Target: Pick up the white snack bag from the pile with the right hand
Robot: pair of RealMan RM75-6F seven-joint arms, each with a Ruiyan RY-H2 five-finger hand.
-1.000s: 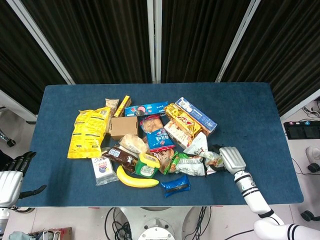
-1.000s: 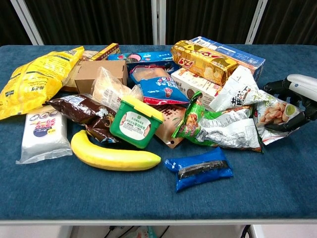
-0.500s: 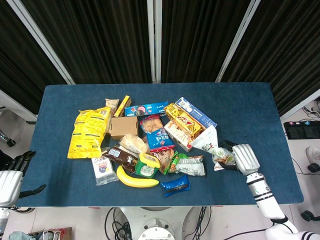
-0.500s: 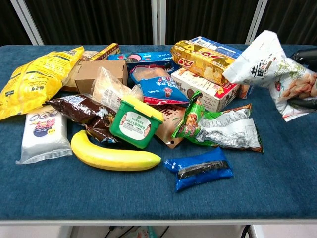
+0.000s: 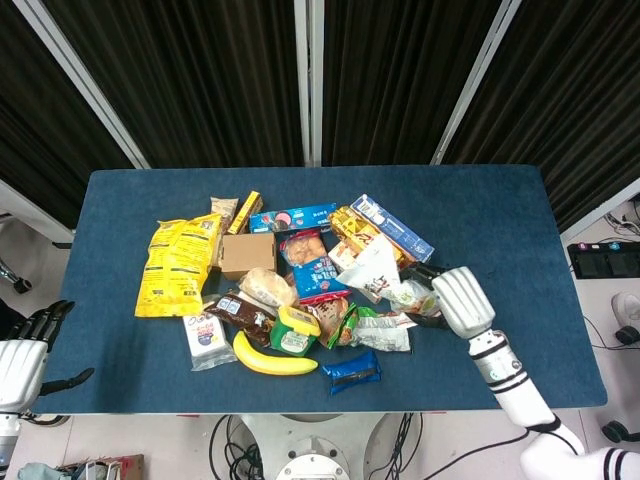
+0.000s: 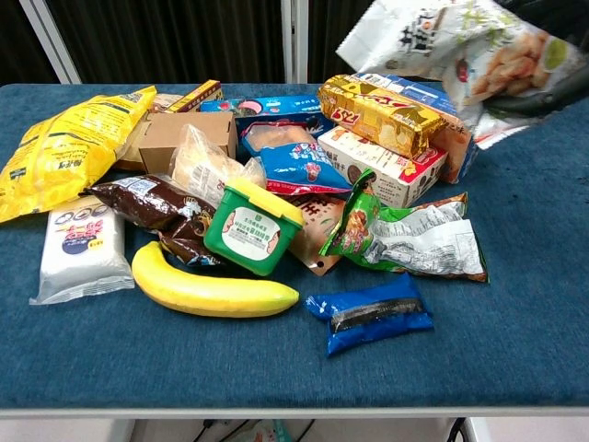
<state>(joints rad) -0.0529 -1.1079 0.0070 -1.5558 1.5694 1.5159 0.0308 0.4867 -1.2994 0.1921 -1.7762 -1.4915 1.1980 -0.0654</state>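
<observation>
Fingers of the right hand (image 5: 455, 298) clamp the white snack bag (image 5: 385, 277), which hangs in the air above the right edge of the pile, over the gold packet (image 6: 379, 112) and the long blue box (image 5: 392, 228) on the blue table (image 5: 500, 210). The left hand (image 5: 22, 360) hangs off the table's near left corner holding nothing, dark fingers (image 5: 48, 319) slightly spread. Banana (image 6: 210, 288) and green tub (image 6: 251, 229) lie at the pile's front.

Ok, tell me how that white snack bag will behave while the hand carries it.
The white snack bag, held by the right hand near one end, looks floppy: its free end juts out crinkled. Probably light, since that grip lifts it. The glossy film may be slippery.
</observation>
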